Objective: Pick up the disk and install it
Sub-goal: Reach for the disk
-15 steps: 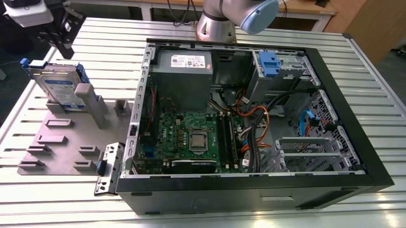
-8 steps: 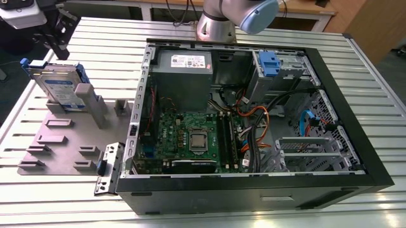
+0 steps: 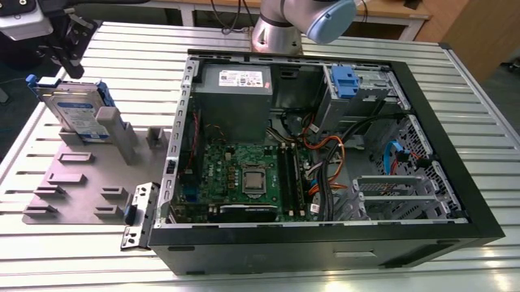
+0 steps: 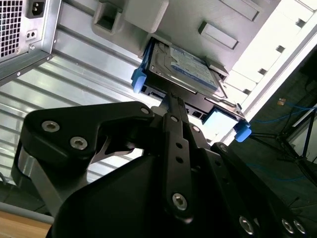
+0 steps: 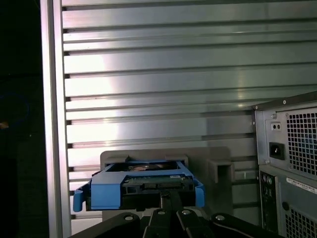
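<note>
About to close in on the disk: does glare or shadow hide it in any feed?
First wrist view: bright glare on the table, disk plain. Second wrist view: the metal table is washed out beside the disk, end effector dark. Exterior view: even light, disk unshadowed.

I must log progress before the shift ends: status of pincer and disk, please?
Pincer close at disk edge. Disk upright in grey holder, beside open computer case. Nothing between pincer and disk.

Ribbed silver metal bench (image 3: 471,85), open black computer case (image 3: 325,243) lying on its side across it, flat grey fixture plate (image 3: 85,198) just beside the case at the exterior view's left, arm base (image 3: 274,38) at the far edge.
</note>
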Tool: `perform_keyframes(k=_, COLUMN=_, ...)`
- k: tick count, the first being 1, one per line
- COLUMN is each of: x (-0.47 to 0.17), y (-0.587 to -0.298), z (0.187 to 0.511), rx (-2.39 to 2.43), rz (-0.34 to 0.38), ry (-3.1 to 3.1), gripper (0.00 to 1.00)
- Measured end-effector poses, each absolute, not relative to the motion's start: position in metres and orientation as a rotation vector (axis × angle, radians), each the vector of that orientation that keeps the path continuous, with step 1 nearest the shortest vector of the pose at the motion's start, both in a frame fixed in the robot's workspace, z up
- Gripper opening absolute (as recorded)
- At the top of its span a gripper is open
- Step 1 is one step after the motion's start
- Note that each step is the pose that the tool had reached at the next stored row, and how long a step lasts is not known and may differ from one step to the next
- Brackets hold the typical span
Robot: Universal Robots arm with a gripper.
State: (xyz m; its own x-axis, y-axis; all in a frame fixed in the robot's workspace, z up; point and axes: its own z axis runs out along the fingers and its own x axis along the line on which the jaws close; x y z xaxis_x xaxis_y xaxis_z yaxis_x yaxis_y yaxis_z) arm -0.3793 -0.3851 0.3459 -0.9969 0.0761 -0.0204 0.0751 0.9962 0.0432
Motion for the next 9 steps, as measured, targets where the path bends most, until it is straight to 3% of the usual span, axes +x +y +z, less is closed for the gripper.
perform_keyframes(k=9, x=-0.3847, y=-0.3851, z=0.3419, rx=0.118, rz=0.062, ry=3.118, gripper=0.11)
